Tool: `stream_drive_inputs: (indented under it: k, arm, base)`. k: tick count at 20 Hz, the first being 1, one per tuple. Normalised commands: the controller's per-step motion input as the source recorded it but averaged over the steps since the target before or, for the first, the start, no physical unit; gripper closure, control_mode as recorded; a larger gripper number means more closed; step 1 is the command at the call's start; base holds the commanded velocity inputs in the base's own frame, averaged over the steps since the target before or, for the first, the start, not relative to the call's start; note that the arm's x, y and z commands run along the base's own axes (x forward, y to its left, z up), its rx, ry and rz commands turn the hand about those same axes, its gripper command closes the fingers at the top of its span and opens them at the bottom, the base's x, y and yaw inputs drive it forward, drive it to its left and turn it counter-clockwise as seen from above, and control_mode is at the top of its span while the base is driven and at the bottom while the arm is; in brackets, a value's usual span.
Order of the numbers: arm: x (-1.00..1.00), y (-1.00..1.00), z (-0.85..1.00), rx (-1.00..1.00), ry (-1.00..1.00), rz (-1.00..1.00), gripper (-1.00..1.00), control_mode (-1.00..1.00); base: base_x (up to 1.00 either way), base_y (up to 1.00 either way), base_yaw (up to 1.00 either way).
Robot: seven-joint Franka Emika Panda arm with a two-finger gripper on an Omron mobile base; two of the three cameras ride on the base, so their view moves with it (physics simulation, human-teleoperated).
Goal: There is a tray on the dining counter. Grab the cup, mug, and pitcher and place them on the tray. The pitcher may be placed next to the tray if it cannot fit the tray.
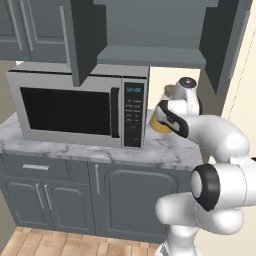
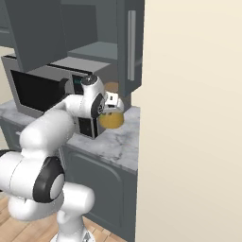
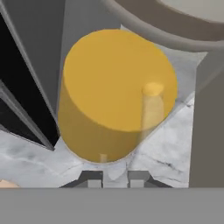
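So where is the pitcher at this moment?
The pitcher stands on the marble counter, just right of the microwave in the left base view, with the claw at its side.

Translucent yellow-orange pitcher (image 3: 116,94), smooth, glassy, centre frame; veined marble countertop (image 1: 90,149) below; brushed-metal microwave (image 1: 75,107), glossy black door, left; matt grey cabinets (image 1: 55,192); wood plank floor (image 1: 55,242).

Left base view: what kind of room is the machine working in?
A kitchen, it seems: a microwave stands on a marble counter with grey cabinets below, and a yellow pitcher sits beside the microwave.
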Motion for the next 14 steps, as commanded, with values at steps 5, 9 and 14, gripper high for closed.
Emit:
stream_drive_inputs:
  k: [5, 9, 14]
  arm:
    - [-0.33, 0.07, 0.98, -0.03, -0.12, 0.06, 1.00, -1.00]
    - [-0.48, 0.01, 0.92, -0.07, -0.02, 0.04, 1.00, -1.00]
    - [-0.48, 0.04, 0.79, -0.04, 0.00, 0.05, 1.00, -1.00]
  base:
    - [0.00, 0.00, 0.00]
    - [0.00, 0.00, 0.00]
    - [0.00, 0.00, 0.00]
